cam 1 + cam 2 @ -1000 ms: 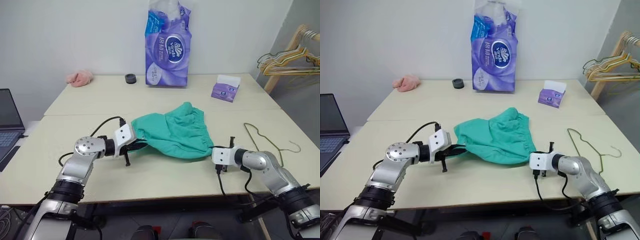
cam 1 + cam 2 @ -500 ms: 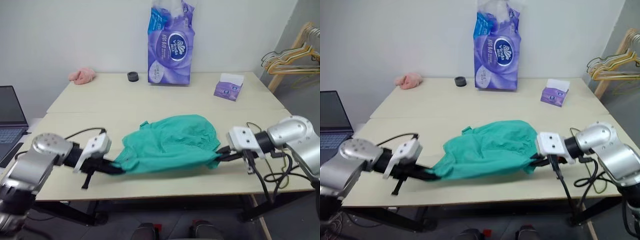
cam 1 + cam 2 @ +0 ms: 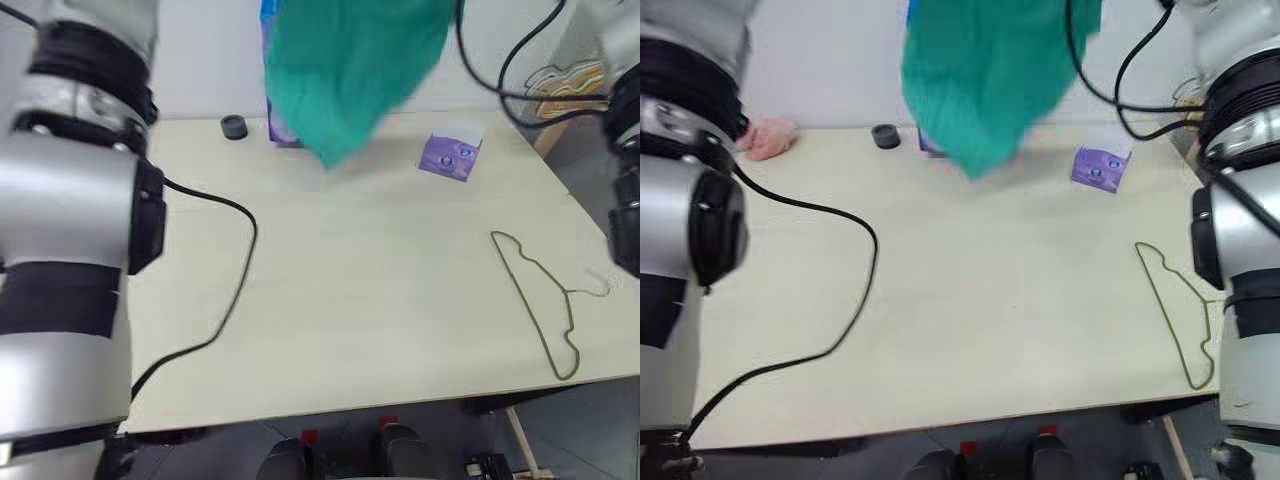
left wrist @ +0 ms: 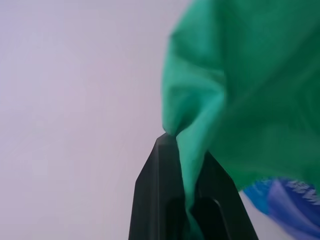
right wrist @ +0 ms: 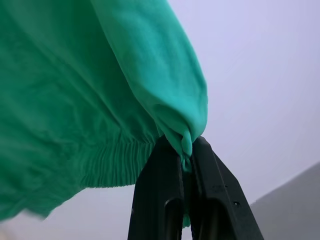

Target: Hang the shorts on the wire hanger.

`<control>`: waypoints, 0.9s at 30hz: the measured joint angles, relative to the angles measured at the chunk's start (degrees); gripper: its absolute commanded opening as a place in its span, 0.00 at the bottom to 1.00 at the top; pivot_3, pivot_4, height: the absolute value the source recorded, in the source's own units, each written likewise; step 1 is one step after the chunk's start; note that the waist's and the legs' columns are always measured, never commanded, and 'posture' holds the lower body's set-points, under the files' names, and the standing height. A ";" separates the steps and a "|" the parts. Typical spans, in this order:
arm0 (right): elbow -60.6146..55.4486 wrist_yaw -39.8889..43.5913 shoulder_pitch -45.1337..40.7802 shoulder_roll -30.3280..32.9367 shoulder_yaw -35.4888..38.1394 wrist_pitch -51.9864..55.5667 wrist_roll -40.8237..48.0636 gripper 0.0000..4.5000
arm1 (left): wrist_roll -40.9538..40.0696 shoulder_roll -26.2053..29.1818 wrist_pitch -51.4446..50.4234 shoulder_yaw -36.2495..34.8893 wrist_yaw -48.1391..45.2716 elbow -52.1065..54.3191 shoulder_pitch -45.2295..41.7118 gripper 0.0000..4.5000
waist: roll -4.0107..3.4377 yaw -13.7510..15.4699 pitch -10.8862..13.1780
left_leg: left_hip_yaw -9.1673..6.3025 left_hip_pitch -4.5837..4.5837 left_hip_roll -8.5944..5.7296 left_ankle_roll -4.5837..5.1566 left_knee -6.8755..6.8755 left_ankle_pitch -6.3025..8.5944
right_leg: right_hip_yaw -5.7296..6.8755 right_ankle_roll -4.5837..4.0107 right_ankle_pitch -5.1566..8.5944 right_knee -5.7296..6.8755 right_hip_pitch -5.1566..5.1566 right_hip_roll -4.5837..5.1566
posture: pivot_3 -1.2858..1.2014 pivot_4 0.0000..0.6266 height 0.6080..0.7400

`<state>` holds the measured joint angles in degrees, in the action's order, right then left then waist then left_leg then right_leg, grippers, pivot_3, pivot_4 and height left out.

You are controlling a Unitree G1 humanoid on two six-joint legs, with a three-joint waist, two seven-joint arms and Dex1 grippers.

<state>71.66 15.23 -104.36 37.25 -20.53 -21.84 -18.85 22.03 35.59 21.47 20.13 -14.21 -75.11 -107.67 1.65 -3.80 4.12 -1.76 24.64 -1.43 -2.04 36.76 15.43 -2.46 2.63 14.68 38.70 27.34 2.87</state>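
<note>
The teal-green shorts (image 3: 350,70) hang in the air high above the far part of the table (image 3: 330,300), stretched between both arms. My left gripper (image 4: 186,150) is shut on one pinched edge of the shorts (image 4: 240,90). Its counterpart, my right gripper (image 5: 182,145), is shut on a bunched edge of the shorts (image 5: 75,100) near the gathered waistband. The wire hanger (image 3: 545,300) lies flat on the table at the right, near the front edge, apart from the shorts.
A small purple tissue box (image 3: 448,155) and a black round object (image 3: 233,125) sit at the back of the table. A pink fluffy cloth (image 3: 765,138) lies back left. Bunched hangers (image 3: 565,80) hang beyond the right edge. A black cable (image 3: 220,300) loops over the left side.
Both arms have lifted the shorts off the table to well above it, still gripped at both ends. The view has tilted down, and the hanger has stayed in place.
</note>
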 measured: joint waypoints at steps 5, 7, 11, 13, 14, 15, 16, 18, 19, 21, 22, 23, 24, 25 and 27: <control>-10.26 18.36 20.04 2.81 3.02 -6.06 5.12 0.00 | -0.58 2.65 6.04 -0.48 -21.94 0.43 12.71 0.00 | -0.21 -2.13 0.17 | 0.51 -0.95 -0.14 0.86 0.32 -0.05 | 0.11 0.05 -0.01 -0.30 -1.49 -0.06 | 0.49 0.10 1.00; -22.56 27.86 35.59 3.89 3.64 -3.02 10.48 0.00 | -3.11 2.97 8.57 -1.02 -34.23 1.49 23.13 0.00 | -0.49 -2.53 0.46 | 0.45 -2.13 -0.16 1.41 0.46 0.09 | 0.12 0.05 -0.10 -0.58 -2.97 -0.10 | 0.49 0.11 1.00; -48.22 37.36 60.01 5.75 3.44 9.53 16.93 0.00 | -9.45 4.61 9.92 -2.15 -55.17 8.99 42.92 0.00 | -0.83 -3.39 1.33 | 0.30 -2.16 -0.11 1.61 1.48 0.16 | -0.05 0.09 -0.23 0.28 -2.98 -0.19 | 0.49 0.13 1.00; -62.19 38.96 69.89 7.71 3.66 16.75 19.69 0.00 | -15.74 8.88 7.99 -2.69 -64.28 23.88 58.81 0.00 | -0.90 -4.26 1.30 | 0.26 -2.34 0.15 1.64 1.50 0.20 | -0.10 0.08 -0.25 0.33 -3.08 -0.24 | 0.49 0.13 1.00; -67.26 39.71 73.93 8.61 3.63 19.47 20.43 0.00 | -18.91 10.58 5.49 -2.77 -67.30 31.74 66.67 0.00 | -0.87 -4.53 1.30 | 0.25 -2.46 0.24 1.68 1.42 0.25 | -0.14 0.07 -0.25 0.28 -3.15 -0.19 | 0.49 0.13 1.00; -70.94 40.08 76.72 8.95 3.48 21.79 20.76 0.00 | -21.34 11.51 2.13 -2.46 -69.43 38.82 73.42 0.00 | -0.82 -4.53 1.34 | 0.17 -2.49 0.28 1.68 1.44 0.26 | -0.11 0.07 -0.25 0.31 -3.17 -0.21 | 0.49 0.13 1.00; -72.72 40.08 77.92 9.18 3.54 23.86 20.90 0.00 | -23.31 12.45 -1.10 -3.04 -69.87 44.84 77.70 0.00 | -0.73 -4.28 1.40 | 0.10 -2.47 0.27 1.68 1.48 0.26 | -0.10 0.06 -0.25 0.34 -3.16 -0.21 | 0.49 0.13 1.00; -77.06 40.68 79.17 10.50 3.64 27.40 21.75 0.00 | -26.58 17.66 -7.97 -3.27 -72.14 58.54 84.72 0.00 | -0.69 -3.78 1.40 | -0.06 -2.56 0.21 1.68 1.54 0.26 | -0.03 0.07 -0.25 0.31 -3.34 -0.26 | 0.49 0.13 1.00; -79.65 41.42 79.75 11.47 3.79 28.61 22.28 0.00 | -27.94 20.01 -11.26 -3.48 -73.11 64.15 87.32 0.00 | -0.70 -3.44 1.41 | -0.04 -2.66 0.16 1.69 1.52 0.26 | 0.00 0.08 -0.23 0.30 -3.42 -0.35 | 0.49 0.13 1.00; -83.72 43.62 81.93 13.89 4.11 30.04 23.20 0.00 | -30.44 23.40 -15.75 -3.78 -74.40 71.68 90.84 0.00 | -0.69 -2.26 1.42 | -0.03 -2.98 0.16 1.73 1.52 0.29 | 0.15 0.11 -0.20 0.15 -3.82 -0.37 | 0.49 0.13 1.00; -85.77 45.04 83.45 15.29 4.12 30.42 23.86 0.00 | -32.20 25.55 -17.76 -3.78 -75.00 75.02 93.03 0.00 | -0.63 -1.65 1.46 | -0.01 -3.05 0.15 1.73 1.52 0.30 | 0.17 0.11 -0.19 0.13 -3.90 -0.37 | 0.49 0.13 1.00; -87.81 46.60 85.14 16.82 4.11 30.65 24.45 0.00 | -33.96 27.77 -19.25 -3.66 -75.44 77.97 94.99 0.00 | -0.60 -1.13 1.49 | 0.02 -3.09 0.15 1.73 1.52 0.30 | 0.17 0.11 -0.17 0.09 -3.94 -0.37 | 0.49 0.13 1.00; -89.55 48.14 86.30 17.97 4.03 30.87 24.81 0.00 | -35.68 29.69 -20.41 -3.49 -75.74 80.24 96.54 0.00 | -0.58 -0.75 1.51 | 0.05 -3.18 0.15 1.73 1.53 0.31 | 0.17 0.14 -0.15 0.04 -4.04 -0.37 | 0.49 0.13 1.00; -91.05 49.41 87.13 18.97 4.03 31.27 25.17 0.00 | -37.22 31.51 -21.26 -3.17 -75.91 82.02 97.52 0.00 | -0.57 -0.53 1.52 | 0.09 -3.21 0.15 1.73 1.54 0.31 | 0.15 0.17 -0.11 0.02 -4.08 -0.37 | 0.49 0.13 1.00; -94.56 52.40 88.84 21.76 3.99 32.16 26.38 0.00 | -39.80 34.98 -22.05 -2.17 -76.10 85.34 99.08 0.00 | -0.55 -0.06 1.53 | 0.18 -3.31 0.15 1.73 1.51 0.30 | 0.10 0.23 0.04 -0.07 -4.17 -0.37 | 0.48 0.13 1.00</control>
<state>-22.90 67.63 -15.51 59.01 -16.54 10.32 7.53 -17.76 70.57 -0.58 17.96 -90.32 10.22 -8.59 1.09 -3.87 5.64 -1.58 21.33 -1.28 -0.30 38.28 15.73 -2.36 2.87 14.73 38.63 23.17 2.50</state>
